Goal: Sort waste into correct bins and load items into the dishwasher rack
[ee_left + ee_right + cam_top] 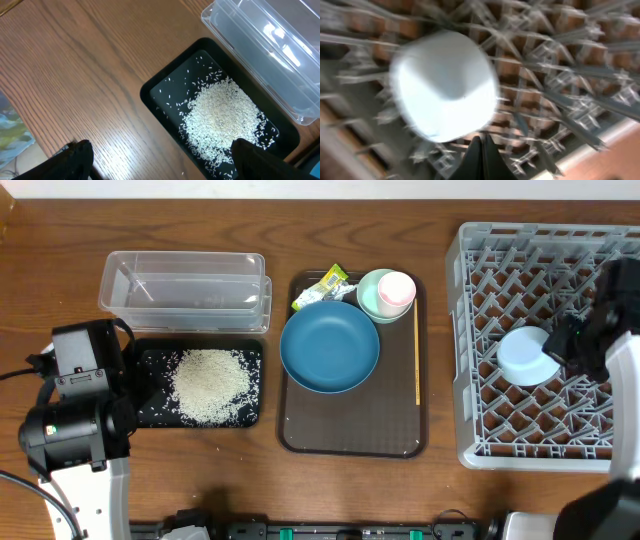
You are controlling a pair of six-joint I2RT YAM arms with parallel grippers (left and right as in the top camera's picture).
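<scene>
Wood-grain counter (60,250), brown, faint gloss. Clear plastic tub (185,288), rectangular. Black tray (150,395), shallow: heaped white rice (210,385), with stray grains around the heap. Brown tray (350,430), rounded corners: round dark-blue plate (330,347), mint bowl (370,292) with pink cup (397,288) inside, yellow-green wrapper (325,285), thin chopstick (417,355). Grey lattice rack (540,235): pale bowl (527,357) among the pegs. Left tool (165,165) spread wide, holding nothing, above the rice. Right tool (481,147) beside the pale bowl; blurred, grip cannot be told.

Rice (209,385) lies in the shallow tray (152,410), tub (185,288) behind; serving tray (350,428) sits between them and the rack (466,350).
</scene>
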